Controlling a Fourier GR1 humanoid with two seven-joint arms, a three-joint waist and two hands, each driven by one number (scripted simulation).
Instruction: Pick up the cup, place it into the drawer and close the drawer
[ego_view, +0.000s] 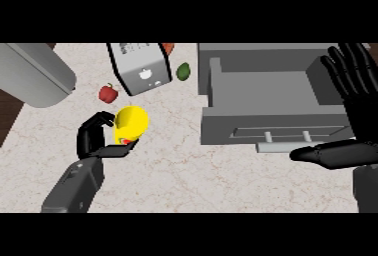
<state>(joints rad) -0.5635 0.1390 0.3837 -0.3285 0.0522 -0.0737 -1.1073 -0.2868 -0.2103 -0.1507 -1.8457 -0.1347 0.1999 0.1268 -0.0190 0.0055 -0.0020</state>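
A yellow cup (131, 122) lies tilted on the marble counter left of centre. My left hand (96, 140) is curled round its lower left side, thumb under it and fingers over its rim. To the right stands a grey drawer (221, 107), pulled open, with a pale handle (284, 146) on its front. Its inside looks bare. My right hand (354, 115) is open at the right edge, fingers straight up beside the drawer's right wall, thumb stretched across below the handle.
A toaster (139, 67) stands at the back centre. A red pepper (108, 93) lies left of it, a green fruit (183, 71) to its right, and an orange item (169, 48) behind it. A large grey cylinder (33, 75) fills the back left.
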